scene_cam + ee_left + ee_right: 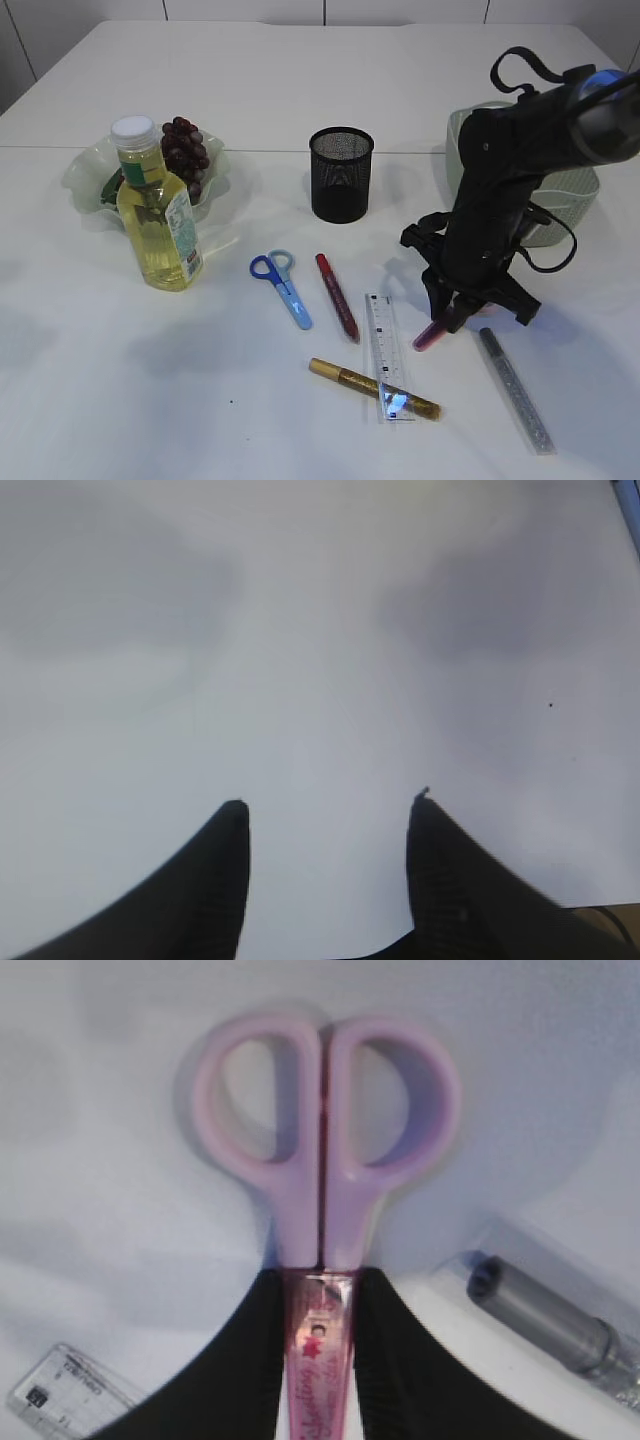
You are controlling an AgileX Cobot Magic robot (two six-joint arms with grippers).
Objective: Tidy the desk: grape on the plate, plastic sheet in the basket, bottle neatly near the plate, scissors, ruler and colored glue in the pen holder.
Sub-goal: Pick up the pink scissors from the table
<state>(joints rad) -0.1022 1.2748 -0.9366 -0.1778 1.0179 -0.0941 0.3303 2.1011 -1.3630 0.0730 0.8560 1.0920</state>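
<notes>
While the right gripper (320,1360) sits clamped on the pink plastic-handled scissors (322,1170), jaws pinching the pink sheathed blade w/ loops pointing away, main risk (est.): smooth, narrow sheath could pivot or slip in the pinch, or snag the pen holder's rim on insertion.

- Left gripper (325,825): jaws parted, nothing between, over bare white surface (300,630).
- Black wire-mesh cylindrical pen holder (341,173): upright, centre-rear; light, so may tip if knocked.
- Blue-handled small scissors (282,286), red glitter glue stick (337,296), gold glitter glue stick (373,388), silver glitter glue stick (515,389), clear plastic ruler (387,356): all flat on surface; ruler overlaps gold stick.
- Clear plastic bottle, yellow liquid, white cap (157,208): upright just in front of plate.
- Translucent wavy-edged plate (85,175): holds dark red grape bunch (186,155).
- Pale green ribbed basket (575,195): behind right arm; contents not visible.
</notes>
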